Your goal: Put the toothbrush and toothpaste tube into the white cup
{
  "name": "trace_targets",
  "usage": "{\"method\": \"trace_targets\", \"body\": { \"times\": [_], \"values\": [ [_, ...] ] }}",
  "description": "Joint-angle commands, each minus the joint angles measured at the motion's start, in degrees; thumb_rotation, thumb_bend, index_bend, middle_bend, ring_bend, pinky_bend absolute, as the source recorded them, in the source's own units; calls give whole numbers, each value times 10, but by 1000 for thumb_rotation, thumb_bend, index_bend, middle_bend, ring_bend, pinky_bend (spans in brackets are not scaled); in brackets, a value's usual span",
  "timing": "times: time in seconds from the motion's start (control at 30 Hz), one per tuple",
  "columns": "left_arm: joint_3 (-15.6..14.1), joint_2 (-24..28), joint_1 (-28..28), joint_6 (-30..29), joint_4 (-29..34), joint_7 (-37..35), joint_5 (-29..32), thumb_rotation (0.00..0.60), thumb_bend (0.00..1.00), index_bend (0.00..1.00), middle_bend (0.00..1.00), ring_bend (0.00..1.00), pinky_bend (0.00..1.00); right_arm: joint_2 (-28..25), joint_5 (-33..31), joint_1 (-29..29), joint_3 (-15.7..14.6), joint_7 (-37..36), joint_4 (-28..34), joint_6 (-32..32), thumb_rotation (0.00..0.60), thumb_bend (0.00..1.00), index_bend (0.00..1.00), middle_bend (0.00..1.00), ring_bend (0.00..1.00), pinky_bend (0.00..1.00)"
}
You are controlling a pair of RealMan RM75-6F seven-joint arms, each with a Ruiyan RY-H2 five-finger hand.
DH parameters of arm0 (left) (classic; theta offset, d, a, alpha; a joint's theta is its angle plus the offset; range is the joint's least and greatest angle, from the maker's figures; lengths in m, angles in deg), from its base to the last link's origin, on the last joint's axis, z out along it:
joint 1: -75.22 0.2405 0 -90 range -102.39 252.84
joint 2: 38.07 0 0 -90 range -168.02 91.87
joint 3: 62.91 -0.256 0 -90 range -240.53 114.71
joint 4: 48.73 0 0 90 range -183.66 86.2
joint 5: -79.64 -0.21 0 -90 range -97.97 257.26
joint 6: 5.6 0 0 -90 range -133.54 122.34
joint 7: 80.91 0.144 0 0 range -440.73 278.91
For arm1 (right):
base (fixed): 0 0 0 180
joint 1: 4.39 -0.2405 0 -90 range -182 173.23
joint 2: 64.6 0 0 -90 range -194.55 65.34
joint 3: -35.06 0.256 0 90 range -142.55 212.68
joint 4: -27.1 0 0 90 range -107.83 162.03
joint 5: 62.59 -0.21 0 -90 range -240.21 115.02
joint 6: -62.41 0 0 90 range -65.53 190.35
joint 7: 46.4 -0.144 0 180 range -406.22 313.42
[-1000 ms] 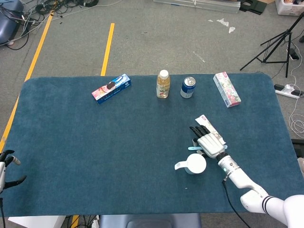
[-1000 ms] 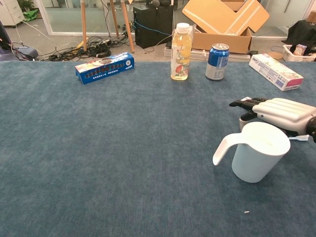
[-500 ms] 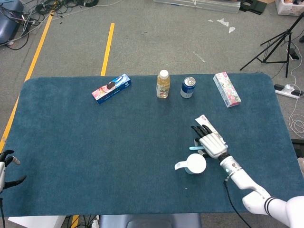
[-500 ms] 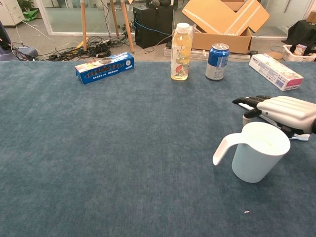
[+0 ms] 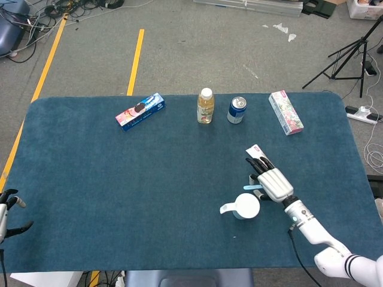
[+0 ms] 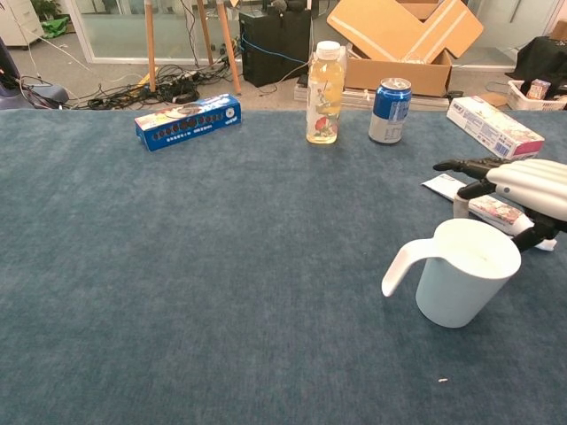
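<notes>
The white cup (image 5: 246,206) (image 6: 461,274) stands upright near the table's front right, its handle pointing left. Just behind it, my right hand (image 5: 274,182) (image 6: 532,181) hovers with its fingers stretched out, above the toothpaste tube (image 5: 255,150) (image 6: 496,212), which lies flat on the cloth. The light-blue toothbrush (image 5: 251,187) sticks out to the left from under the palm and seems pinched by the thumb; most of it is hidden. My left hand (image 5: 6,212) hovers near the table's front left corner with its fingers apart and nothing in it.
Along the far edge stand a blue cookie box (image 5: 140,110), a yellow drink bottle (image 5: 205,106), a blue can (image 5: 237,110) and a pink-and-white box (image 5: 285,112). The blue cloth table (image 5: 119,191) ends just right of my right arm.
My right hand has risen and shifted right, uncovering more of the toothpaste tube. The toothbrush end has moved right with the hand. The cup and left hand have stayed put.
</notes>
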State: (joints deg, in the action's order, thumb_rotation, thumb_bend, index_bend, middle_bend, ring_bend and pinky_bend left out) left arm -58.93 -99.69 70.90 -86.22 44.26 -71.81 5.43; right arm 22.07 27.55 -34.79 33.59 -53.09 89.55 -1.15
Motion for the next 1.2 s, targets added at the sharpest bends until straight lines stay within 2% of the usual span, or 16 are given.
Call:
{"method": "trace_targets", "body": {
  "times": [0.03, 0.4, 1.2],
  "values": [
    [0, -1, 0, 1, 0, 2, 1, 600, 0, 468, 250, 246, 305, -18, 6, 9, -2, -7, 20, -18, 600, 294, 534, 14, 0, 61],
    [0, -3, -3, 6, 0, 11, 6, 600, 0, 468, 250, 246, 305, -63, 17, 29, 0, -10, 74, -62, 600, 311, 539, 14, 0, 61],
    [1, -5, -6, 12, -1, 17, 13, 600, 0, 468, 250, 246, 305, -123, 42, 56, 13, -33, 140, -131, 600, 310, 545, 18, 0, 61]
  ]
}}
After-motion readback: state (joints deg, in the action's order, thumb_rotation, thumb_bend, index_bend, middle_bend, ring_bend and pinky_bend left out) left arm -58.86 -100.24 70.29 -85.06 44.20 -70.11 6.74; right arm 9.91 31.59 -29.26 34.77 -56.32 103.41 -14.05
